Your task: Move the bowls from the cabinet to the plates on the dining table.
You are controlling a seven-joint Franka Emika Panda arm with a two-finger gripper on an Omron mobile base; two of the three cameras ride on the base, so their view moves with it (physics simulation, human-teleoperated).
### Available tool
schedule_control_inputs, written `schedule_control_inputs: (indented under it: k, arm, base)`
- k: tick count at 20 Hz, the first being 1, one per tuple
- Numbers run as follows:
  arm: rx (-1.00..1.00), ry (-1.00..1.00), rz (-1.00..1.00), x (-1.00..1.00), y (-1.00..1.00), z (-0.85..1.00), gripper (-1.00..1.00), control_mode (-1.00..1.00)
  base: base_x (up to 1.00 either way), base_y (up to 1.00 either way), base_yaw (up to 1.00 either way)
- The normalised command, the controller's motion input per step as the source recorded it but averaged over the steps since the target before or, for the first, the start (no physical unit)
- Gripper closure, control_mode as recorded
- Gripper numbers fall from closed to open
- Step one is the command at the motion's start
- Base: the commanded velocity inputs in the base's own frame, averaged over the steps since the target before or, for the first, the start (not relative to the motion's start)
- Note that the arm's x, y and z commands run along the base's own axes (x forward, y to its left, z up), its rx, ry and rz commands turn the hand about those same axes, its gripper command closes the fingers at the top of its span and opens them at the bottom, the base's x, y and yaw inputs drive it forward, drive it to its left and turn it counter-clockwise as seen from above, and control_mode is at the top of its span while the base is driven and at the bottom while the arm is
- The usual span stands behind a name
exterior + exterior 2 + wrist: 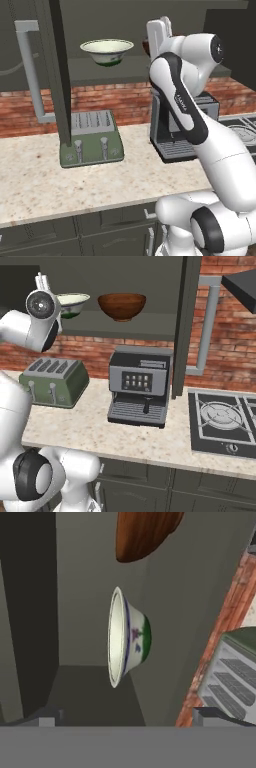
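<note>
The cabinet (100, 71) stands open above the counter, its doors swung out with silver bar handles (30, 70). On its shelf rests the cream-white bowl (107, 50) (73, 304) with a green foot. To its right sits the reddish-brown bowl (122, 306). My gripper (127, 717) is open and empty, raised to shelf height. It points into the cabinet at the cream-white bowl (127, 637), a short way from it. The hand view is rolled, so the reddish-brown bowl (142, 534) lies at its top edge. The plates and the dining table are out of view.
Under the cabinet, a green toaster (91, 137) and a grey coffee machine (139, 386) stand on the speckled counter (50, 185) against a brick wall. A black stove (222, 423) lies to the right. The right cabinet door (187, 321) hangs open beside the coffee machine.
</note>
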Motion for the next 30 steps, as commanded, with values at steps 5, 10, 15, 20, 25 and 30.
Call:
schedule_control_inputs:
  k: [5,10,15,20,25,30]
  arm:
    - [-0.02,0.00,0.05,0.25,0.00,0.00,-1.00,-1.00]
    - [-0.06,-0.02,0.08,0.13,0.04,0.00,-1.00,-1.00]
    - [-0.05,-0.03,0.03,0.08,0.01,0.00,-1.00,-1.00]
    - [-0.13,-0.06,-0.03,0.20,0.10,-0.16,-1.00,-1.00]
    - [-0.13,-0.11,-0.08,0.26,0.14,-0.23,-1.00,-1.00]
    - [-0.05,-0.08,-0.06,0.25,0.03,-0.09,-1.00,-1.00]
  base:
    - [0.00,0.00,0.00]
    - [0.00,0.00,0.00]
    - [0.00,0.00,0.00]
    - [0.00,0.00,0.00]
    - [0.00,0.00,0.00]
    - [0.00,0.00,0.00]
